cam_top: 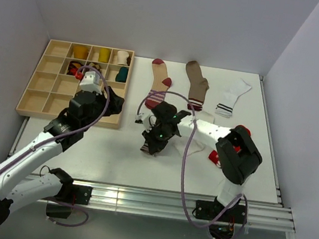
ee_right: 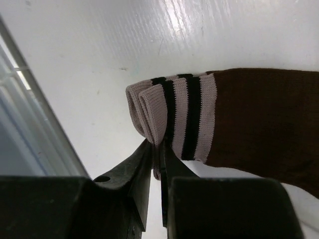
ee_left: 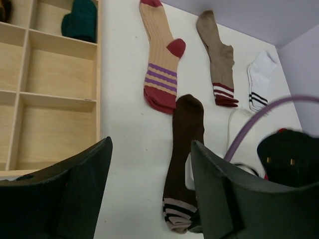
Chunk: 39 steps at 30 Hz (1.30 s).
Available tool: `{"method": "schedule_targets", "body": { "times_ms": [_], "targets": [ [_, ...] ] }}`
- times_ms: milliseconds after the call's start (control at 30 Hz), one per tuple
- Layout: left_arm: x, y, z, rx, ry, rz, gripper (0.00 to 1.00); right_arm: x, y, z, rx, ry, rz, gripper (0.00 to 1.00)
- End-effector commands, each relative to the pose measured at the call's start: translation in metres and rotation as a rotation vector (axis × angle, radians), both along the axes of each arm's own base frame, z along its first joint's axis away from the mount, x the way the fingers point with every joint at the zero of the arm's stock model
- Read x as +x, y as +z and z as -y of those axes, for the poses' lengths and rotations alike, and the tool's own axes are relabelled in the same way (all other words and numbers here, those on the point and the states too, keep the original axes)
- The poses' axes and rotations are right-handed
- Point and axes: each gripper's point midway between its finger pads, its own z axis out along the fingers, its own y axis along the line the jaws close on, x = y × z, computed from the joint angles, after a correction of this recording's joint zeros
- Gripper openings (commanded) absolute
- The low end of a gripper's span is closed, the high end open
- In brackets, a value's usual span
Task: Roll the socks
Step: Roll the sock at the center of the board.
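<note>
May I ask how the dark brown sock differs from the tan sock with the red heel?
The dark brown sock has a pale cuff with black stripes; the tan sock has purple stripes. The right gripper pinches the dark brown sock's cuff; the tan sock lies free. Both are unrolled.

You'll find a wooden tray (cam_top: 49, 82) of open compartments at ten o'clock on your white worktop (cam_top: 112, 148).
</note>
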Motion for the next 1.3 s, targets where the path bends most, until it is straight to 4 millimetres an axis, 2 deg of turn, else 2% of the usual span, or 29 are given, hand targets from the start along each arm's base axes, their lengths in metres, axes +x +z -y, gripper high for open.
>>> {"method": "schedule_targets", "body": {
  "times_ms": [0, 33, 67, 133, 167, 200, 233, 267, 300, 333, 367, 433, 567, 767, 867, 900, 1100, 1267],
  "targets": [
    [0.003, 0.01, 0.02, -0.052, -0.101, 0.087, 0.68, -0.019, 0.019, -0.004, 0.096, 0.082, -0.203, 0.13],
    [0.002, 0.006, 0.024, -0.052, -0.12, 0.087, 0.66, -0.024, 0.019, -0.005, 0.113, 0.092, -0.258, 0.12],
    [0.0, -0.004, 0.027, -0.044, -0.141, 0.081, 0.65, -0.02, 0.022, -0.002, 0.114, 0.076, -0.28, 0.12],
    [-0.002, -0.007, 0.038, -0.054, -0.193, 0.104, 0.62, -0.021, 0.02, -0.001, 0.122, 0.073, -0.342, 0.11],
    [-0.004, -0.022, 0.041, -0.04, -0.21, 0.086, 0.61, -0.019, 0.023, 0.002, 0.121, 0.061, -0.366, 0.11],
    [-0.006, -0.026, 0.046, -0.042, -0.237, 0.088, 0.61, -0.017, 0.022, 0.003, 0.119, 0.051, -0.386, 0.1],
    [-0.007, -0.023, 0.052, -0.054, -0.26, 0.116, 0.61, -0.016, 0.016, 0.005, 0.109, 0.039, -0.415, 0.1],
    [-0.011, -0.035, 0.056, -0.049, -0.28, 0.104, 0.61, -0.019, 0.019, 0.006, 0.117, 0.036, -0.461, 0.09],
    [-0.012, -0.043, 0.063, -0.048, -0.309, 0.094, 0.61, -0.014, 0.016, 0.011, 0.117, 0.014, -0.477, 0.09],
    [-0.014, -0.042, 0.071, -0.059, -0.34, 0.112, 0.6, -0.013, 0.011, 0.013, 0.107, -0.001, -0.507, 0.09],
    [-0.016, -0.055, 0.076, -0.045, -0.365, 0.092, 0.61, -0.013, 0.013, 0.014, 0.116, -0.003, -0.535, 0.09],
    [-0.023, -0.063, 0.091, -0.043, -0.418, 0.101, 0.63, -0.008, 0.008, 0.02, 0.109, -0.036, -0.568, 0.09],
    [-0.03, -0.092, 0.114, -0.019, -0.502, 0.054, 0.65, 0.002, -0.001, 0.027, 0.082, -0.082, -0.567, 0.08],
    [-0.052, -0.12, 0.145, -0.019, -0.62, 0.033, 0.71, 0.011, -0.009, 0.032, 0.06, -0.123, -0.567, 0.08],
    [-0.06, -0.141, 0.156, 0.006, -0.662, 0.01, 0.72, 0.013, -0.012, 0.034, 0.049, -0.142, -0.57, 0.07],
    [-0.062, -0.139, 0.161, -0.004, -0.68, 0.028, 0.72, 0.014, -0.012, 0.035, 0.048, -0.147, -0.571, 0.07],
    [-0.079, -0.161, 0.164, -0.005, -0.733, 0.016, 0.75, 0.019, -0.019, 0.041, 0.035, -0.183, -0.593, 0.06],
    [-0.081, -0.179, 0.164, 0.023, -0.744, -0.019, 0.74, 0.021, -0.021, 0.045, 0.031, -0.2, -0.614, 0.05]
  ]
}}
